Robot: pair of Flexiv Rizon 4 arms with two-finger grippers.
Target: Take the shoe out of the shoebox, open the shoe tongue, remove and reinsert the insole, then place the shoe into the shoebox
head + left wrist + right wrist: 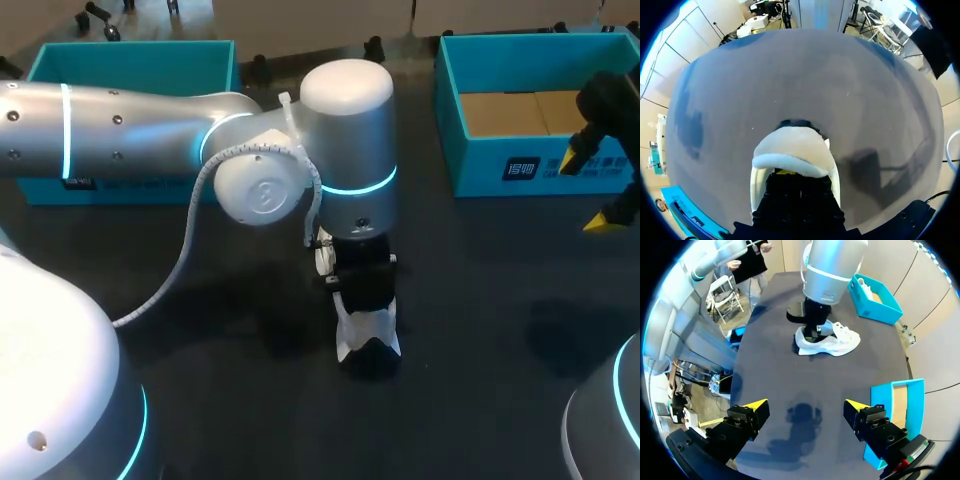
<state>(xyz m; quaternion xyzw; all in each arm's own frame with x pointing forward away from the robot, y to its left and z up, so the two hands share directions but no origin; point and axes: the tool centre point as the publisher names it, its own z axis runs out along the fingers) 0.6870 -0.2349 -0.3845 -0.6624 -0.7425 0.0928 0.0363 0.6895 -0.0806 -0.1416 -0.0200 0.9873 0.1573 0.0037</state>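
Just below the frame's centre, the white lace-up sneaker sits on the dark grey tabletop, outside the shoebox. My left gripper is down at its opening; whether it has a grip I cannot tell. At the right edge my right gripper hangs released, yellow tips apart, just before the open teal cardboard shoebox in the upper right.

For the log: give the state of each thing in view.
Shoe: out of the boxes, upright on the table.
Left gripper: down at the shoe's heel.
Right gripper: open, empty.
Right box: open, empty.
Left box: open, something white inside.
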